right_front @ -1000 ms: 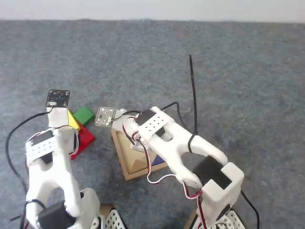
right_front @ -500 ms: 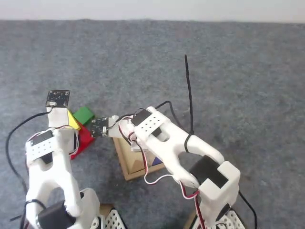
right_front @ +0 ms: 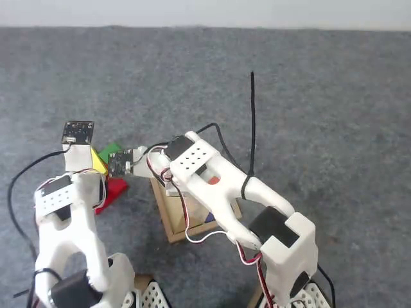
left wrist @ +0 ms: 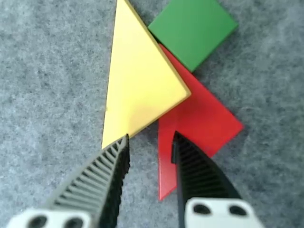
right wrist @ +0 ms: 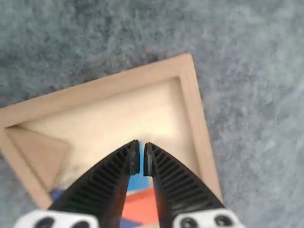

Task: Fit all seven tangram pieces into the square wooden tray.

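Gripping the yellow triangle cleanly likely calls for the left gripper to straddle its near corner without catching the red piece touching it on the grey mat. Its jaws stand parted, holding nothing. The right gripper, all but closed and empty, hangs over the wooden tray.

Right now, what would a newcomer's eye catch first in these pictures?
Three bright pieces on the grey carpet: a yellow triangle overlapping a red piece, a green square beside them, under the left fingers, open. The right fingers, shut, hang over the wooden tray.
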`<action>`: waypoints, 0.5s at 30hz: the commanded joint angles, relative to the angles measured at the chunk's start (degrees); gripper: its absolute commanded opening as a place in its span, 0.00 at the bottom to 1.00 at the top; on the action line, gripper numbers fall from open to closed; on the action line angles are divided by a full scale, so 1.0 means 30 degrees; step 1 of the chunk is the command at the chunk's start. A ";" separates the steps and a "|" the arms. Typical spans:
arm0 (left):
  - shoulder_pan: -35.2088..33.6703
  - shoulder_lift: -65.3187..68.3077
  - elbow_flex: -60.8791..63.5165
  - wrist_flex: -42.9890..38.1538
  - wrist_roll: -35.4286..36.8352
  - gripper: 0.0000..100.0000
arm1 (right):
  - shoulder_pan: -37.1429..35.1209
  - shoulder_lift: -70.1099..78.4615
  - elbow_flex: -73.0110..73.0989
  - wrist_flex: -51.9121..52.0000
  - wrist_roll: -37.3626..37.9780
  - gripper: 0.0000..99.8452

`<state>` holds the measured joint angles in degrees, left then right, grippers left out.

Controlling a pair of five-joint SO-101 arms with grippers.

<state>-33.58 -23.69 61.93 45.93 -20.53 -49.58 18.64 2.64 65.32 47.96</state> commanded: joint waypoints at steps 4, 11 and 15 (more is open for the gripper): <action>-0.0059 -0.0821 -0.0190 -0.0117 -0.0088 0.15 | -0.0249 -0.3766 -0.1289 0.2037 -0.3048 0.02; -0.0029 -0.0821 -0.0190 -0.0117 -0.0088 0.15 | -0.0103 -0.4821 0.3810 0.1363 -0.6564 0.02; 0.0000 -0.0821 -0.0190 -0.0117 -0.0088 0.15 | 0.0190 -0.4557 0.5949 -0.1216 -0.9407 0.02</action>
<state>-33.49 -23.69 61.93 45.93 -20.53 -49.58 8.00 16.70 67.96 27.74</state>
